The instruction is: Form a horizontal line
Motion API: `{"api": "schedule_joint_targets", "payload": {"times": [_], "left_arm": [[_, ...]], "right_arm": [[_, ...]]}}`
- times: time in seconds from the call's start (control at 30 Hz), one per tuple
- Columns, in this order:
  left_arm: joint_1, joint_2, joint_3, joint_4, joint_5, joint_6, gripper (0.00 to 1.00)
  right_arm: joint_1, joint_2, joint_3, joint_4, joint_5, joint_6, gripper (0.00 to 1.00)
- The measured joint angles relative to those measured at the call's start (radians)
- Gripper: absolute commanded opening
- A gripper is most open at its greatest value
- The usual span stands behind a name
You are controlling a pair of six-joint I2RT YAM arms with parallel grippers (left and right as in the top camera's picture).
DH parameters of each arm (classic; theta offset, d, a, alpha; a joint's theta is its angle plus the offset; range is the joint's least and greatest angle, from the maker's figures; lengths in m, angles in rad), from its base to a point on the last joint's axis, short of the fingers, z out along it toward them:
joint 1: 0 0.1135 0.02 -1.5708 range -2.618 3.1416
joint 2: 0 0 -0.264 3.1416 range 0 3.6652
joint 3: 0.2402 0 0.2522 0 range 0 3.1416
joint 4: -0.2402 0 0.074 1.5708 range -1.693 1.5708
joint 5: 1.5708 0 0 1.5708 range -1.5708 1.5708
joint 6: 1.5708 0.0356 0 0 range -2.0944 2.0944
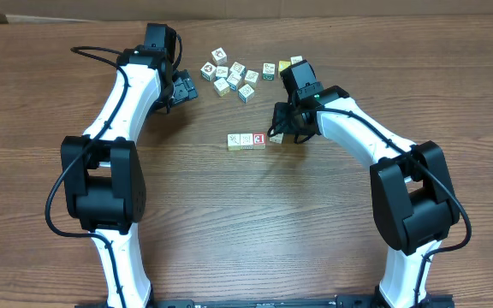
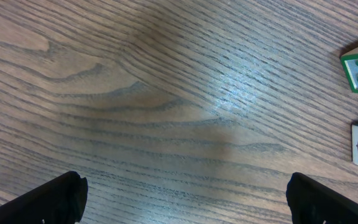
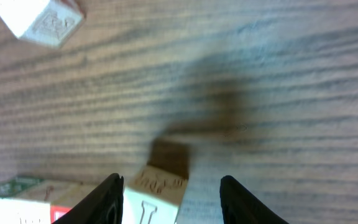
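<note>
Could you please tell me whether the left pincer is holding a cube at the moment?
No, the left pincer stands wide open above the table, with no cube between its tips.

A robot lab's test bench, by the look: left arm (image 1: 135, 94) and right arm (image 1: 358, 133) rise from a wood-grain worktop (image 1: 229, 222) (brown cardboard (image 1: 315, 7) behind).

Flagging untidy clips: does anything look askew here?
The rightmost cube of the horizontal line looks slightly turned and out of step with the other three, sitting inside the closing right gripper. Nothing else stands out.
</note>
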Motion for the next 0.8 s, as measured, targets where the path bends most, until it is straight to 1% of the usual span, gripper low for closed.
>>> {"api": "schedule_joint_targets", "payload": {"times": [0.03,0.13,0.17,0.6,0.8], "left_arm": [[0.000,0.000,0.000,0.000,0.000,0.000,1.00],[0.000,0.000,0.000,0.000,0.000,0.000,1.00],[0.000,0.000,0.000,0.000,0.000,0.000,1.00],[0.000,0.000,0.000,0.000,0.000,0.000,1.00],[0.000,0.000,0.000,0.000,0.000,0.000,1.00]], "right_arm": [[0.000,0.000,0.000,0.008,0.010,0.002,0.40],[0.000,0.000,0.000,0.027,0.024,0.015,0.27],[0.000,0.000,0.000,0.031,0.027,0.019,0.26],[0.000,0.000,-0.005,0.031,0.034,0.023,0.25],[0.000,0.000,-0.035,0.051,0.034,0.023,0.27]]}}
